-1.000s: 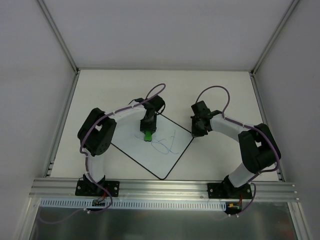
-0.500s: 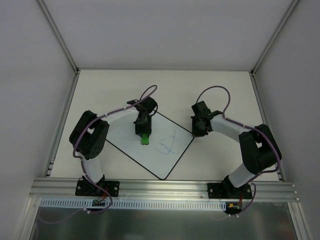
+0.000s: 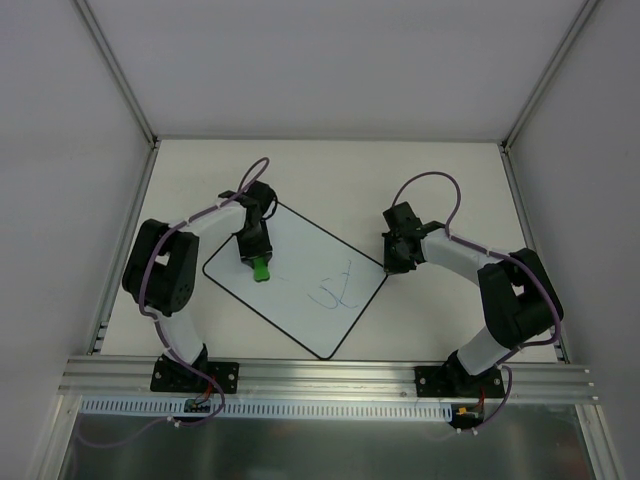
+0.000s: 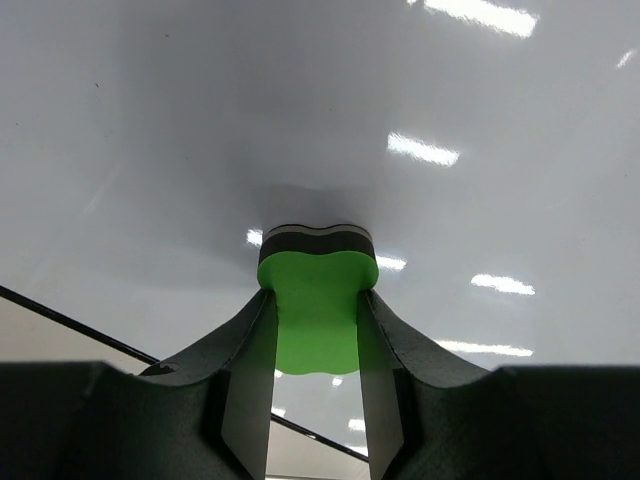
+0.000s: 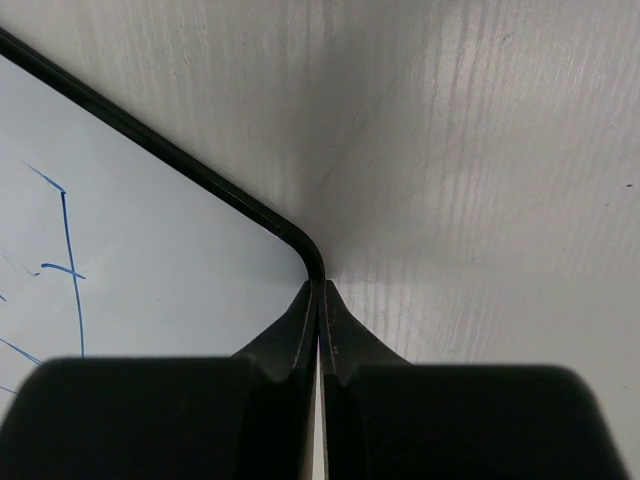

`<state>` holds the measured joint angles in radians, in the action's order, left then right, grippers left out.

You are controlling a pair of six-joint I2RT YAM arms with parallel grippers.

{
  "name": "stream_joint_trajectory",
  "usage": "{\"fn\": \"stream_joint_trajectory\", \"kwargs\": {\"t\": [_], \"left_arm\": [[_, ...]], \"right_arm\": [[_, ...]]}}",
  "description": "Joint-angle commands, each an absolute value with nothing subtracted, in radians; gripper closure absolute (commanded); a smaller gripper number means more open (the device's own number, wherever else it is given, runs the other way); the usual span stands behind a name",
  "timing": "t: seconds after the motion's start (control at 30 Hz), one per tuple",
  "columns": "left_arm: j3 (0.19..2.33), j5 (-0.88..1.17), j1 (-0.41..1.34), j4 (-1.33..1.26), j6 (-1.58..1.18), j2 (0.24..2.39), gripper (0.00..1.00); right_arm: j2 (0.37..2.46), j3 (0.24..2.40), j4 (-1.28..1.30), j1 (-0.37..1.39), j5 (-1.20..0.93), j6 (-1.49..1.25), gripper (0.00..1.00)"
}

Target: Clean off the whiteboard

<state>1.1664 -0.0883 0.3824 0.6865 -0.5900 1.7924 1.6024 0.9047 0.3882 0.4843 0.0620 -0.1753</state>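
Lies flat on the table, turned diamond-wise between the two arms: the whiteboard. Bears blue scribbles on its right half, well apart from the eraser. Holds that green eraser in the left gripper, fingers narrow against its sides, dark felt face down on the board's upper-left part, near the left edge. Shows only bare glossy white around the eraser in the left wrist view. Keeps the right gripper pressed together, nothing seen between its fingers, tips touching the black rim at the board's rounded right corner.
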Motion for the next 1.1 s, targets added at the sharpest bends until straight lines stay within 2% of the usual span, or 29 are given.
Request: {"fn": "stream_joint_trajectory", "kwargs": {"t": [0.0,0.37,0.43,0.57,0.9,1.0,1.07], "left_arm": [[1.144,-0.202,0.429,0.745,-0.572,1.867,1.0],[1.333,-0.045,0.857,0.746,-0.678,2.009,1.0],[1.345,-0.035,0.883,0.746,-0.69,2.023,1.0],[1.304,-0.08,0.861,0.746,-0.686,1.994,1.0],[1.118,-0.195,0.569,0.746,-0.643,1.826,1.0],[1.141,-0.184,0.557,0.745,-0.627,1.83,1.0],[1.188,-0.167,0.61,0.744,-0.624,1.865,1.0]], "right_arm": [[1.597,0.884,0.42,0.488,0.075,-0.166,1.0],[1.591,0.884,0.422,0.485,0.081,-0.166,1.0],[1.588,0.882,0.423,0.483,0.078,-0.166,1.0],[1.583,0.877,0.422,0.483,0.078,-0.167,1.0],[1.597,0.881,0.422,0.48,0.078,-0.164,1.0],[1.597,0.884,0.422,0.48,0.078,-0.164,1.0],[1.6,0.885,0.42,0.48,0.078,-0.164,1.0]]}}
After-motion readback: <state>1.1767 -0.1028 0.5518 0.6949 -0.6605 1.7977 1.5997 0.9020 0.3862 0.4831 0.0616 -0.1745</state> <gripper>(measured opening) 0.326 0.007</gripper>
